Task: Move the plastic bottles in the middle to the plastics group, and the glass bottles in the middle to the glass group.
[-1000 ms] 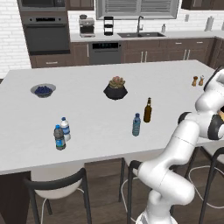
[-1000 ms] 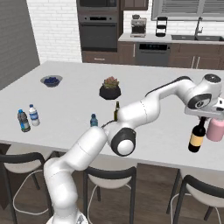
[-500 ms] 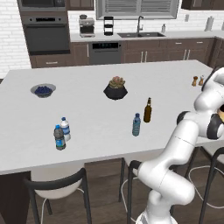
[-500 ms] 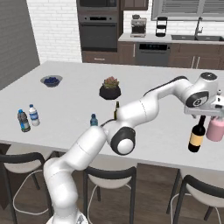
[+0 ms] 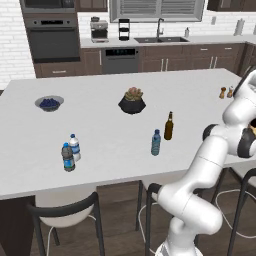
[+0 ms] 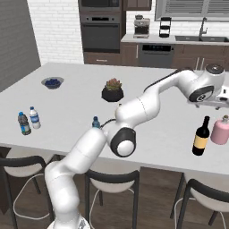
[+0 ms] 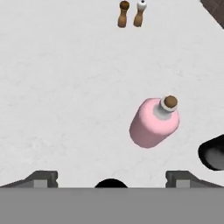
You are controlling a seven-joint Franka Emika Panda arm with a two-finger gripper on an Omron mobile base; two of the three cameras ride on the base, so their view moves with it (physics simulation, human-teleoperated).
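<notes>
The black bottle with the pale label band (image 6: pixel 201 136) stands upright on the counter, just left of the pale pink glass vessel (image 6: pixel 220 129). My gripper (image 7: pixel 111 177) hangs open above them, its fingertips (image 7: pixel 41 178) wide apart, and the corked pink vessel (image 7: pixel 154 122) lies ahead of it. A small dark round top shows between the fingers. The plain amber bottle (image 5: pixel 169 126) and the light-blue water bottle (image 5: pixel 156 142) stand together mid-counter. The clear white-labelled bottle (image 5: pixel 75 146) and the dark blue-labelled bottle (image 5: pixel 67 157) stand at the near left.
Salt and pepper shakers (image 5: pixel 226 92) stand at the far right of the counter. A potted plant (image 5: pixel 132 101) and a bowl of blueberries (image 5: pixel 49 103) sit toward the back. A dark rounded shape (image 7: pixel 214 152) shows at the hand view's right edge. Stools line the near edge.
My gripper has risen off the neck of the labelled black bottle, which stays standing beside the pink vessel. The other bottles have not moved.
</notes>
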